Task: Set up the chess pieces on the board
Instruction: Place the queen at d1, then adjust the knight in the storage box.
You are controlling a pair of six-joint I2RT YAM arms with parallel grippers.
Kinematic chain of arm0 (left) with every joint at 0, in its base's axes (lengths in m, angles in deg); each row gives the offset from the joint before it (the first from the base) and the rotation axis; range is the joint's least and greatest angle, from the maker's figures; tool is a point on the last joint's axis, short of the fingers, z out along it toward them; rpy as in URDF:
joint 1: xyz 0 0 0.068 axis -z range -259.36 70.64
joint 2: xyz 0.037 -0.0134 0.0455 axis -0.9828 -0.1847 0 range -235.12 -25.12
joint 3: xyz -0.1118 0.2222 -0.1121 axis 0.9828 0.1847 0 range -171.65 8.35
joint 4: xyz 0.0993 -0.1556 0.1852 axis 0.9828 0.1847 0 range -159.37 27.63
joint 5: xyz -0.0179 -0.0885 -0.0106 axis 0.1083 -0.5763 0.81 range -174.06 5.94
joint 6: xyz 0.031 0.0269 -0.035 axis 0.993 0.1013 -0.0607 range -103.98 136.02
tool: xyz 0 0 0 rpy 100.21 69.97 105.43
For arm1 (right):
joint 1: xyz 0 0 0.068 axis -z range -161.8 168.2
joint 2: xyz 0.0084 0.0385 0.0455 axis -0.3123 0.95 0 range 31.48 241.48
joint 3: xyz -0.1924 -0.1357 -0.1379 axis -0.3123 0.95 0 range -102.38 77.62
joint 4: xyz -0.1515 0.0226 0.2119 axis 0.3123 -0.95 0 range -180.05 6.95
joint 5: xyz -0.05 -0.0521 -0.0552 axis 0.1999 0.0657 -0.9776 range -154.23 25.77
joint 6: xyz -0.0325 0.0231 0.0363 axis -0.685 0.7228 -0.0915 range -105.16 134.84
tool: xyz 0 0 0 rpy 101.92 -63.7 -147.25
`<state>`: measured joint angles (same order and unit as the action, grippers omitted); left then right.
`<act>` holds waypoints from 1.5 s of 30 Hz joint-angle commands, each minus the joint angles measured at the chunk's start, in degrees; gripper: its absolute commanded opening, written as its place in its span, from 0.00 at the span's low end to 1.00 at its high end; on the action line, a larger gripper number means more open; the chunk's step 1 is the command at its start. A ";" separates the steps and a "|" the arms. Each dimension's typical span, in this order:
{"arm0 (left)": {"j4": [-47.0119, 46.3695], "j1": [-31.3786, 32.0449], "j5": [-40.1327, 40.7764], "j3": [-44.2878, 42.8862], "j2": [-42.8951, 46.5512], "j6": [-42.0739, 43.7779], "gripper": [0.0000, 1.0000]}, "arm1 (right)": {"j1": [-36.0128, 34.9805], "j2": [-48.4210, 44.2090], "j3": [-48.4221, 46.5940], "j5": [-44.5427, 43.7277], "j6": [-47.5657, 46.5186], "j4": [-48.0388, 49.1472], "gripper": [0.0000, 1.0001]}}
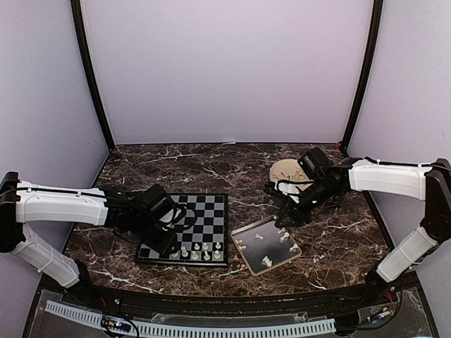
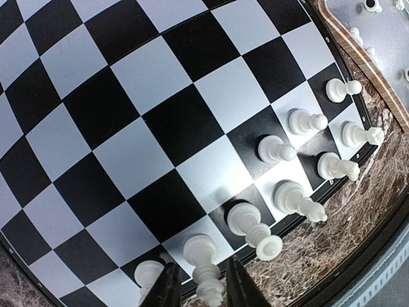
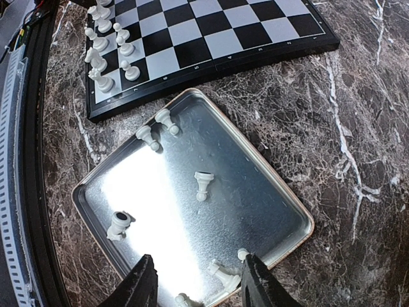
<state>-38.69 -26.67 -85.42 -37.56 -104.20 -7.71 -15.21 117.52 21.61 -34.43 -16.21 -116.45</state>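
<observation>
Chess pieces counted on the board in the left wrist view: nine, six in the edge row and three in the row behind. All nine stand upright, long axis vertical. In the overhead view both rows run along the board's 6 o'clock edge. At least six more pieces are counted in the one metal tray; some are partly hidden by the fingers. Those seen clearly lie on their sides, long axes at mixed angles, and one shows its hollow base to the camera. One round plate sits at 12 o'clock of the tray, which lies at 3 o'clock of the board on the marbled bench.

Left arm is stretched in from 9 o'clock. The left hand is tipped down over the board's 7 o'clock corner, fingers narrow either side of one edge-row piece. Contact cannot be told.

Right arm is stretched in from 3 o'clock. The right hand is tipped down over the tray, fingers part open and gripping nothing. One lying piece is seen between the fingers, beside the tray rim.
</observation>
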 commanded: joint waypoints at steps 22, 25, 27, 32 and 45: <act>-11.38 0.22 2.11 -9.87 3.93 7.64 0.40 | -5.85 6.52 -3.62 -11.53 -5.68 -0.09 0.37; -16.08 0.22 -0.39 -9.22 2.36 8.13 0.40 | -7.10 9.69 -4.70 -12.91 -4.06 1.71 0.36; -17.25 0.22 -1.48 -9.12 1.24 8.61 0.40 | -7.64 11.45 -5.25 -13.12 -3.50 2.55 0.36; -18.64 0.22 -5.63 -8.10 0.39 10.51 0.40 | -8.12 12.28 -5.90 -10.77 -4.79 0.15 0.36; -18.96 0.22 -4.05 -5.13 2.58 10.17 0.40 | -16.22 10.28 -2.93 -17.74 -22.93 -7.72 0.46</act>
<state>-56.55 -26.69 -89.40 -43.98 -104.14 2.33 -29.55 127.03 18.73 -48.09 -32.54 -121.39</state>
